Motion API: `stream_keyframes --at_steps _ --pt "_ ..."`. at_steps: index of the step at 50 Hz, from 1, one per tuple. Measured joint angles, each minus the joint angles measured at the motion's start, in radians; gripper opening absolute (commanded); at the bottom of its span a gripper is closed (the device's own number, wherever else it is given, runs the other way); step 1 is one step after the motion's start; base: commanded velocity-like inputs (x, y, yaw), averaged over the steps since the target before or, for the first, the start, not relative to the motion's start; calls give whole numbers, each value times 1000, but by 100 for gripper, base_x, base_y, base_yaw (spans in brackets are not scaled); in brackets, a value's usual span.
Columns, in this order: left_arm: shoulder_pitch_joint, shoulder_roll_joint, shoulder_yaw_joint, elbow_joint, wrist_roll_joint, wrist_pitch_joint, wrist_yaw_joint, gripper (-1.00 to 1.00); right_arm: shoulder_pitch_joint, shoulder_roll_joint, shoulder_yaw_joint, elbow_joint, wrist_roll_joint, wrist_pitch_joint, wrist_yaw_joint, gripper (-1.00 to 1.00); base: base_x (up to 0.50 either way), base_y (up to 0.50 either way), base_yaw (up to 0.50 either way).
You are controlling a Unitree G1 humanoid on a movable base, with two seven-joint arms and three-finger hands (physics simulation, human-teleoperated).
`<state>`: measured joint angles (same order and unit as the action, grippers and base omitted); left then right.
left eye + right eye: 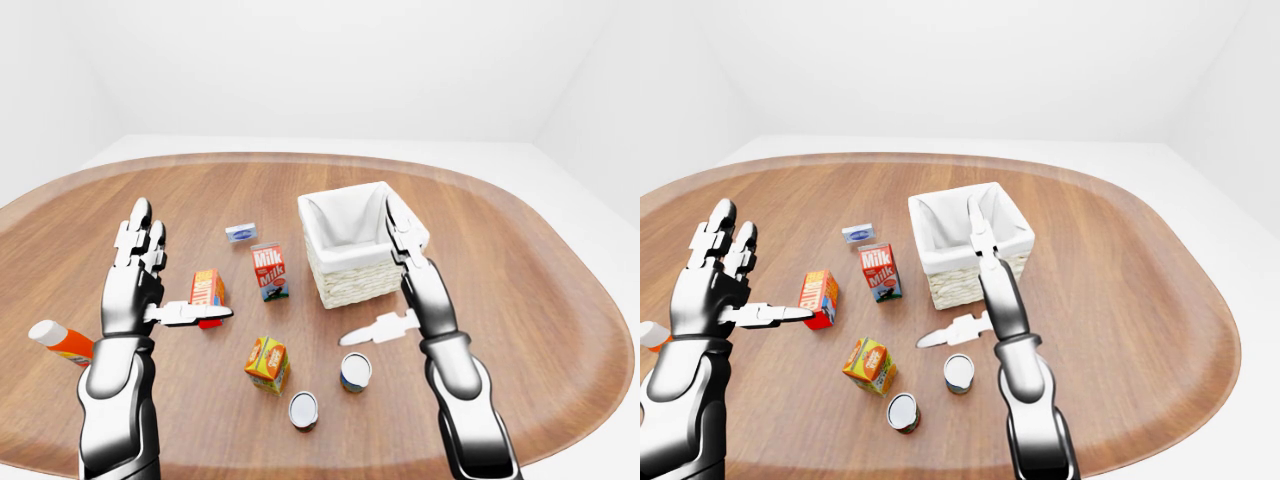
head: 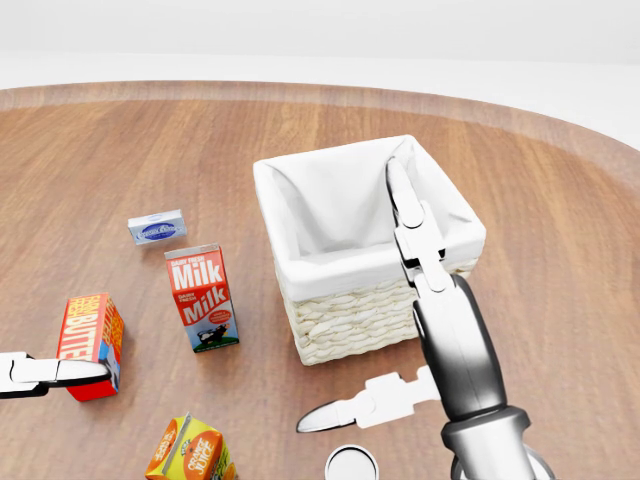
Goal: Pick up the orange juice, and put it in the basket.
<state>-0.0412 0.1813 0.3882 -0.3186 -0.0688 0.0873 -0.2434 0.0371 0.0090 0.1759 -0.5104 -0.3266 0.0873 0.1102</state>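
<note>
We see one orange juice [image 1: 267,363], one basket [image 1: 352,245], two cans [image 1: 356,371], probably; left hand [image 1: 135,285], right hand [image 1: 415,290] both splayed, empty.

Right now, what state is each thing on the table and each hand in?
orange juice: upright on the table, untouched
basket: upright, empty
milk carton: upright
butter box: lying flat, left thumb beside it
two cans: upright
small blue box: lying flat
bottle: lying on its side
left hand: open, empty
right hand: open, empty
</note>
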Motion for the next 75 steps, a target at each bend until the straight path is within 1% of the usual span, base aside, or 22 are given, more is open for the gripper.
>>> stream_keyframes --at_steps 34,75 --pt "0 0 0 0 0 0 -1 100 19 15 116 47 -64 0 3 100 0 0 0" --pt "-1 1 0 0 0 0 -1 100 8 42 202 165 -106 0 10 100 0 0 0"
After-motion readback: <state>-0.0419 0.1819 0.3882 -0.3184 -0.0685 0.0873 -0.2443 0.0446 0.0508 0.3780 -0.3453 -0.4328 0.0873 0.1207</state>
